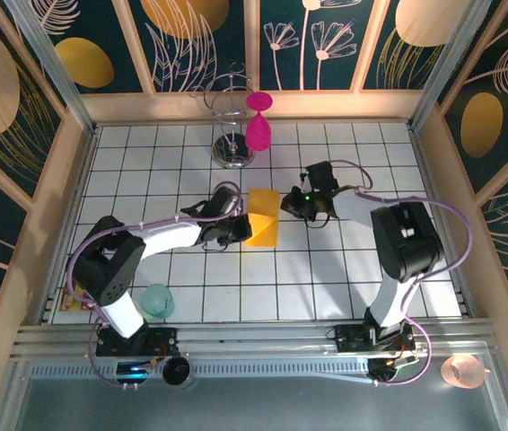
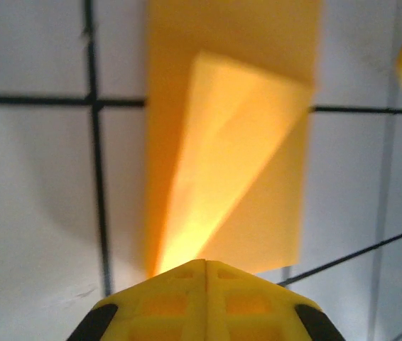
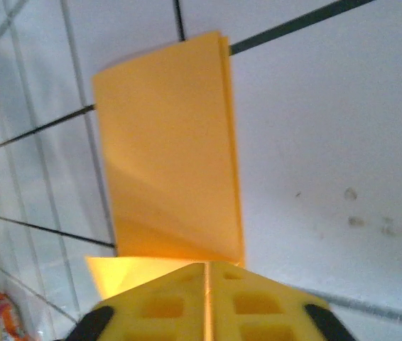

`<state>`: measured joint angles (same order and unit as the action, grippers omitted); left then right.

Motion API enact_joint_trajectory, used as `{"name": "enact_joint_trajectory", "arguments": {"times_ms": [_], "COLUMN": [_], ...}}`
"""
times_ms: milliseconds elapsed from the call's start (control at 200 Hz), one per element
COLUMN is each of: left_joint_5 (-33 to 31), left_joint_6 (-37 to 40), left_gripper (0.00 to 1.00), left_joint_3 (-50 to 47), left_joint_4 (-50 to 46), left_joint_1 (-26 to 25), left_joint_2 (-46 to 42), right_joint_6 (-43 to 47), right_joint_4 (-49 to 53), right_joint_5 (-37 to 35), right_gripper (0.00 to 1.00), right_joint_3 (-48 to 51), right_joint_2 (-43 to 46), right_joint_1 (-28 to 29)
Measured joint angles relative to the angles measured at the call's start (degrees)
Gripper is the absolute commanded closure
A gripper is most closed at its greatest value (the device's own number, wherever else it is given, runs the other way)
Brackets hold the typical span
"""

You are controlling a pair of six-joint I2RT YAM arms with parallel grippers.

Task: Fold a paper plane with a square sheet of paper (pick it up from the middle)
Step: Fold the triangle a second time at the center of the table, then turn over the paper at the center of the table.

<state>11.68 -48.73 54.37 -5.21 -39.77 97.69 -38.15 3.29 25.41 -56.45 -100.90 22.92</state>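
Found the sheet of paper [image 1: 263, 217] about mid-bench [image 1: 326, 278], roughly halfway between left and right edges and between near and far edges. Already folded into a narrow strip, with a slanted flap on top, seemingly lifted a little.

Noted the left fingers [image 2: 162, 302] pressed together at the paper's left edge. Noted the right fingers [image 3: 247, 302] pressed together too, just beside its right edge. Cannot tell of any paper pinched between either pair.

Judged very light, thin and limp across the span, stiffer along the creases. Likely slippery on the smooth tiles, easily crumpled or torn.

Would take hold at a raised edge or flap, near the middle of a side, with a light pinch. Would avoid dragging it flat.
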Motion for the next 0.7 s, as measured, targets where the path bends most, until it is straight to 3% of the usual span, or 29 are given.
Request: {"name": "enact_joint_trajectory", "arguments": {"times_ms": [140, 701], "left_joint_5": [-0.13, -0.13], "left_joint_6": [0.26, -0.61], "left_gripper": [0.85, 0.81], "left_joint_3": [3.21, 5.2], "left_joint_4": [2.19, 6.25], "left_joint_1": [0.13, 3.43], "left_joint_2": [-0.13, 10.38], "right_joint_6": [-2.71, -16.57], "right_joint_4": [-2.78, -12.11], "right_joint_5": [0.59, 4.35], "right_gripper": [0.7, 0.62], "right_joint_3": [3.04, 7.45], "right_joint_2": [3.39, 0.31], "right_joint_1": [0.42, 3.56]}}
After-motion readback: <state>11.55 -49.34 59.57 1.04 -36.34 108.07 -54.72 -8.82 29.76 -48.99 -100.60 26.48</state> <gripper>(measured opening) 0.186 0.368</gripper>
